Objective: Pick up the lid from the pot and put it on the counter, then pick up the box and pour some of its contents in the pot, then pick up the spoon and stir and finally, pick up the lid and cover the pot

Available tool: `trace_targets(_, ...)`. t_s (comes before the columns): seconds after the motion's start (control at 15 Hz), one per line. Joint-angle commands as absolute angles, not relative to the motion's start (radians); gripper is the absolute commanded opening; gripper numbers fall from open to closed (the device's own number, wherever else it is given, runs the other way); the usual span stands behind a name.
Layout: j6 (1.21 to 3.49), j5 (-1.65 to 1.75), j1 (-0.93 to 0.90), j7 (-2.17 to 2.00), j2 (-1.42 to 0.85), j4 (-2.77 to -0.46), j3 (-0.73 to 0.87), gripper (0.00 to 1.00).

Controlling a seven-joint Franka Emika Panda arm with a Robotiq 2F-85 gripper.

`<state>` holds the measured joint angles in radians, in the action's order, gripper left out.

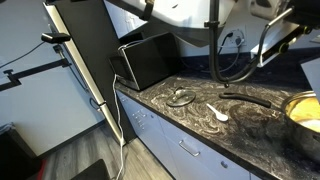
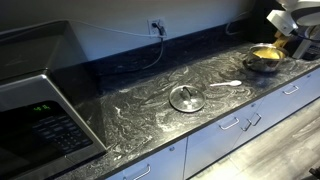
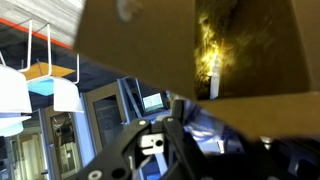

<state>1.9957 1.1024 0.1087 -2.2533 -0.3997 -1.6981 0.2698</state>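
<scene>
In the wrist view my gripper (image 3: 215, 115) is shut on the box (image 3: 140, 40), whose brown cardboard flaps and yellow-lit inside fill the top of the frame. In the second exterior view the yellow box (image 2: 266, 52) (image 1: 305, 103) hangs tipped at the mouth of the steel pot (image 2: 262, 67) (image 1: 298, 120), with the arm's gripper (image 2: 293, 42) just beyond it. The glass lid (image 2: 187, 98) (image 1: 180, 97) lies flat on the marbled counter (image 2: 140, 120) (image 1: 200, 125), apart from the pot. The white spoon (image 2: 228, 84) (image 1: 220, 113) lies between lid and pot.
A big black microwave (image 2: 35, 110) (image 1: 145, 60) stands at the counter's far end from the pot. White drawers (image 2: 240, 125) run below the worktop. Black cables (image 1: 235, 55) hang by the wall socket behind the glass lid.
</scene>
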Motion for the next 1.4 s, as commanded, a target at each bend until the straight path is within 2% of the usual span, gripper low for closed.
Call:
trace_targets(0.0, 1.958, 1.155, 0.106, -2.3, -0.356, -1.736, 0.25, 0.08)
trace_targets(0.73, 1.927, 1.199, 0.11, -2.305, -0.358, -1.735, 0.231, 0.08)
trace_targets(1.33, 1.953, 1.053, 0.16, -2.241, -0.344, -1.717, 0.221, 0.08)
